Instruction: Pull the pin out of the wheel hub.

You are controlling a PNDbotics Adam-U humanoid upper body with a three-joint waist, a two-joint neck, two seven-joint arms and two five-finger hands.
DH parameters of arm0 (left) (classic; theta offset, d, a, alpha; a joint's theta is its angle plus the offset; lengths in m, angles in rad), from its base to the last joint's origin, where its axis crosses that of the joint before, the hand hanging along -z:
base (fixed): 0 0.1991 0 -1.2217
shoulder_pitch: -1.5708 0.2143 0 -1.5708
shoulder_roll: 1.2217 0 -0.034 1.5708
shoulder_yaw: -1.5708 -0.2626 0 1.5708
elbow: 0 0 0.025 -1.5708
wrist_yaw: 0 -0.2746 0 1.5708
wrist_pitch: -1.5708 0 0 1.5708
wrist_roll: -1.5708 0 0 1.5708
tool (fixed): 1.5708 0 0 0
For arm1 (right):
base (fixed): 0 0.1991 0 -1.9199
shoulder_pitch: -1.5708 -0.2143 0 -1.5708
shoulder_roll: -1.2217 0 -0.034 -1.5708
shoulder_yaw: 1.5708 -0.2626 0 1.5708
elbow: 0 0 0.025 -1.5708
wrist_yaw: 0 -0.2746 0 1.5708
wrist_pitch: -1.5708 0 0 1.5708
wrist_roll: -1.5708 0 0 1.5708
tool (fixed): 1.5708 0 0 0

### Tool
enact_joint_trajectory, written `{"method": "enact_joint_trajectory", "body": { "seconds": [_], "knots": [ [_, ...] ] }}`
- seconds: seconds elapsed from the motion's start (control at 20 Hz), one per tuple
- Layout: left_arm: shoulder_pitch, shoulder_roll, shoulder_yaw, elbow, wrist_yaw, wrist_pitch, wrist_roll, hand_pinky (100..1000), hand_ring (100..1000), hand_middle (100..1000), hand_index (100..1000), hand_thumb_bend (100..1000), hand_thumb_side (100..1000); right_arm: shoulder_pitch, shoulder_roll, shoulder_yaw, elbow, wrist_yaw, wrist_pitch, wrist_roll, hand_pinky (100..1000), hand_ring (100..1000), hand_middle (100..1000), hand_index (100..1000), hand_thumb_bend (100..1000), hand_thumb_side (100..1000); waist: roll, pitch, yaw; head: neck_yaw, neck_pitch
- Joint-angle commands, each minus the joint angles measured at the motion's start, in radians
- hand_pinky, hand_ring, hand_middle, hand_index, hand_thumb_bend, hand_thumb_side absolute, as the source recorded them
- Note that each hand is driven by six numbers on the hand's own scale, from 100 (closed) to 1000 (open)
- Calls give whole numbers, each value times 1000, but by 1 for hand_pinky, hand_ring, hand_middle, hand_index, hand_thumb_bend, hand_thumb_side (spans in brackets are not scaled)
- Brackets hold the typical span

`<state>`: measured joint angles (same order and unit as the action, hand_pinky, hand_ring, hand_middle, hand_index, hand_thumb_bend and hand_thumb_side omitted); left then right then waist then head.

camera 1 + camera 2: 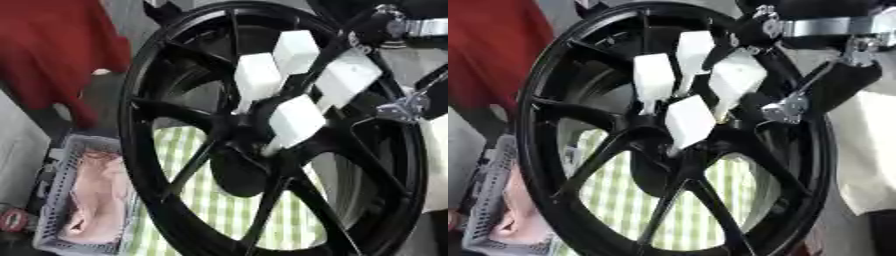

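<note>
A: Since the wheel (140,125) lies flat, face up, left of centre shows only spokes, with a grey basket (61,200) and checked cloth (219,200) behind. Where's the pin?

B: At the hub (249,167). Four white blocky heads on thin stems; the nearest pin (296,121) sits lowest.

A: Handling?

B: Probably light, stiff plastic with flat faces. I'd take the head by opposite faces and pull straight along the stem. The wheel looks heavy but could rock.

A: Robot hand?

B: The right robot hand (833,82) reaches in over the rim from the upper right. Can't tell whether its fingers are spread or curled. The left isn't visible.
</note>
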<state>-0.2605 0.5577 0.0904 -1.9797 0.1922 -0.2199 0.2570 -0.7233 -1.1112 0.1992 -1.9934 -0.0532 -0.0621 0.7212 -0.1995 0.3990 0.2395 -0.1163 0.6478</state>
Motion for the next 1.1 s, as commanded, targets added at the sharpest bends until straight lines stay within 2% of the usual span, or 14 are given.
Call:
{"method": "enact_joint_trajectory", "body": {
  "seconds": [0.05,0.25,0.4,0.55,0.7,0.85,1.1],
  "knots": [
    [-1,38,10,-20,-5,-4,3,906,929,842,866,265,611,-23,-50,-54,-7,-43,1,-13,337,317,187,269,100,100,7,-31,-5,6,-8],
    [5,40,13,-20,-9,-4,6,906,928,841,867,265,611,-15,-76,-124,-7,-107,10,-55,325,315,185,265,100,100,9,-33,-19,17,-8],
    [14,40,18,-20,-14,-5,12,906,928,841,867,266,610,49,-114,-202,-7,-144,27,-124,329,318,189,269,100,100,15,-32,-41,31,-7],
    [24,39,25,-20,-20,-6,21,906,928,841,868,263,610,178,-158,-314,-7,-141,55,-229,335,322,194,273,100,100,27,-28,-66,49,-8],
    [34,35,34,-20,-28,-9,34,906,928,841,868,263,608,358,-173,-430,2,-96,110,-356,342,327,200,278,100,100,45,-22,-96,69,-10],
    [38,31,38,-20,-34,-13,42,905,928,841,868,263,608,506,-142,-525,33,-49,125,-473,340,328,199,275,100,100,62,-16,-118,82,-13],
    [46,27,42,-20,-40,-16,53,905,929,841,868,261,607,688,-57,-650,111,2,105,-640,342,333,203,276,100,100,87,-12,-155,103,-12]
  ]
}}
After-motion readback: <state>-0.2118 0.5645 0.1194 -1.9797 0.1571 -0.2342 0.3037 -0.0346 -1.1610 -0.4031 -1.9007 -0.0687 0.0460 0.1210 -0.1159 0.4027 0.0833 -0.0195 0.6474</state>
